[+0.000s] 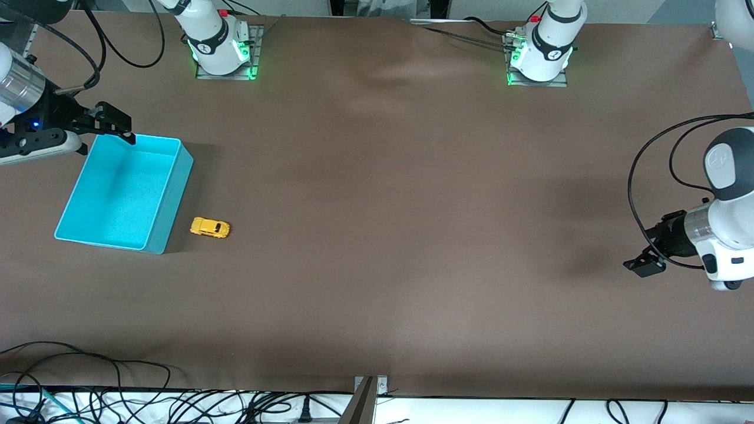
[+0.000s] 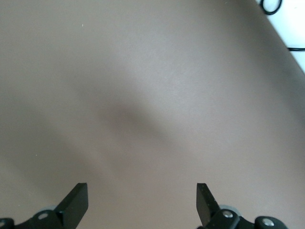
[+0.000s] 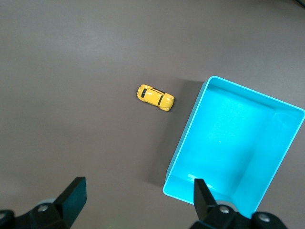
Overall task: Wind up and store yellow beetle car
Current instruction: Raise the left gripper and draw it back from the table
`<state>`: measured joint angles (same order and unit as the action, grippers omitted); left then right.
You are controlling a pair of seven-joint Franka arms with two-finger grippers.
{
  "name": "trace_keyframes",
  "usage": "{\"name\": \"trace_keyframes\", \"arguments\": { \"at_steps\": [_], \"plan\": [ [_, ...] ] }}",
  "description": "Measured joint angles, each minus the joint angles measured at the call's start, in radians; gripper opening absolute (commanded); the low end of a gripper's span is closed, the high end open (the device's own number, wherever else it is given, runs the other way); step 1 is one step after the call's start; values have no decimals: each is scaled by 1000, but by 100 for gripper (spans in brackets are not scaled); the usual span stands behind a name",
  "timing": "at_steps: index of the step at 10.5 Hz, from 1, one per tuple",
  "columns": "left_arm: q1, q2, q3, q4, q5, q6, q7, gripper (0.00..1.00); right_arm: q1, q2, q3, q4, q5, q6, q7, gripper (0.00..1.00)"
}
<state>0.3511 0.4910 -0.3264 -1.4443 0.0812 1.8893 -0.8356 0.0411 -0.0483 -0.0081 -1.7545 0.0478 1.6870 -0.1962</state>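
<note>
Rounded yellow beetle car (image 1: 210, 227) beside smooth turquoise bin (image 1: 154, 207); right gripper (image 1: 113, 125) and left gripper (image 1: 643, 265) wide apart, empty.

There's a turquoise bin (image 1: 121, 194) sitting open on the brown table (image 1: 412, 206), near the right arm's end. Bunch of black cables (image 1: 118, 400) tangled along the camera-side edge.

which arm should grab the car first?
Right, probably. The right gripper hangs open over the bin's rim, and the car sits on the table beside that bin. The left gripper waits open at the left arm's end, with bare table below it.
</note>
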Motion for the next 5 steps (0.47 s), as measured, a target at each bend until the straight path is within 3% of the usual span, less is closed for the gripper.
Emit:
{"name": "trace_keyframes", "arguments": {
  "at_steps": [3, 5],
  "plan": [
    [-2, -3, -18, 120, 0, -180, 215, 100, 1, 5, 18, 5, 0, 0, 0, 100],
    [-7, -6, -22, 141, 0, -236, 342, 100, 3, 6, 21, 5, -1, 1, 0, 100]
  ]
}}
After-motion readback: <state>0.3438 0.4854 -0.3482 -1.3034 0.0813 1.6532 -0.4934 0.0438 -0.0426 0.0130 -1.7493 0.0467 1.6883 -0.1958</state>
